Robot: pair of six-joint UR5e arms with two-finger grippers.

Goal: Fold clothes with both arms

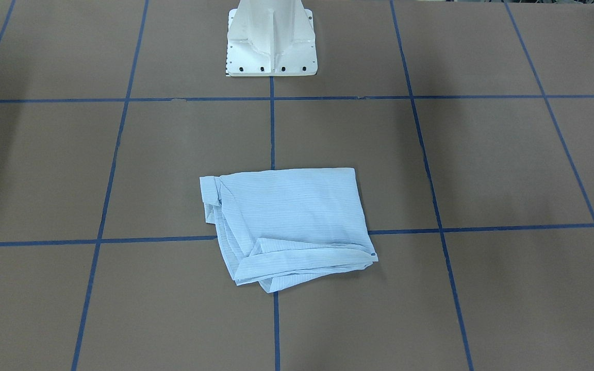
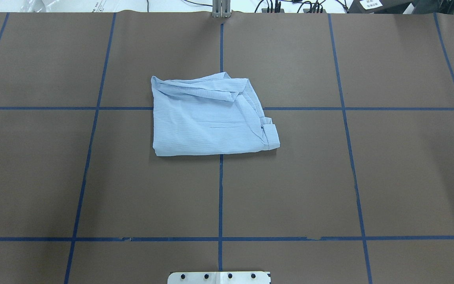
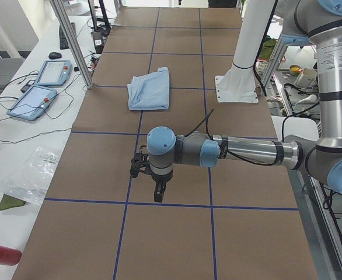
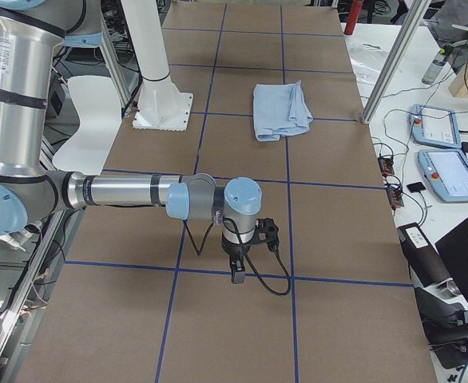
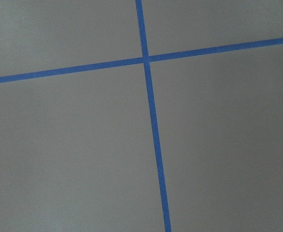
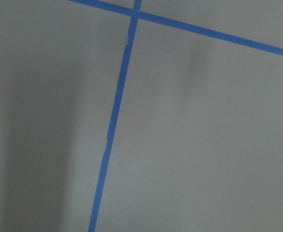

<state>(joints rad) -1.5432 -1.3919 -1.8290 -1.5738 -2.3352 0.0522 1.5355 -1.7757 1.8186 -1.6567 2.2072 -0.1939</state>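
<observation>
The pale-blue striped shirt [image 1: 289, 221] lies folded into a rough rectangle at the middle of the brown table; it also shows in the overhead view [image 2: 207, 118] and both side views [image 3: 149, 90] [image 4: 280, 108]. Neither arm touches it. My left gripper [image 3: 157, 195] points down over the table's left end, far from the shirt. My right gripper [image 4: 238, 271] points down over the right end. Both show only in the side views, so I cannot tell whether they are open or shut. Both wrist views show only bare table and blue tape lines.
The white pedestal base [image 1: 271, 41] stands at the robot's edge of the table behind the shirt. Blue tape lines [image 2: 221, 197] mark a grid on the table. Tablets [image 3: 42, 87] and cables lie on the side bench beyond an aluminium post [image 3: 72, 41].
</observation>
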